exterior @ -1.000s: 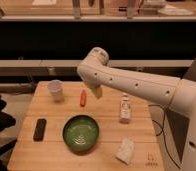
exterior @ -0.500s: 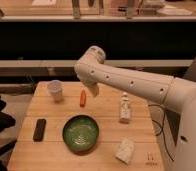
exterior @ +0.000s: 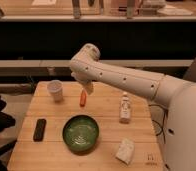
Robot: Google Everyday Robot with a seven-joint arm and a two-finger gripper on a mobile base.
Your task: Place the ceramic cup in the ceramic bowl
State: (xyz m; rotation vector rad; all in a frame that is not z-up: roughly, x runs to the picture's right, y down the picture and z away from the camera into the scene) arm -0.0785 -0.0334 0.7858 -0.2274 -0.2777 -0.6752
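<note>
White arm (exterior: pixel 126 80) runs from the bulky white torso (exterior: pixel 186 125) at the right edge, rising leftward across the middle of the view. A row of small dark dots lines its side. It ends in a rounded joint (exterior: pixel 89 53), the highest point of the arm. Below that joint the limb turns downward. The gripper (exterior: pixel 87 86) hangs there, left of centre, pointing down. Jaws spread wide, nothing held between them.
</note>
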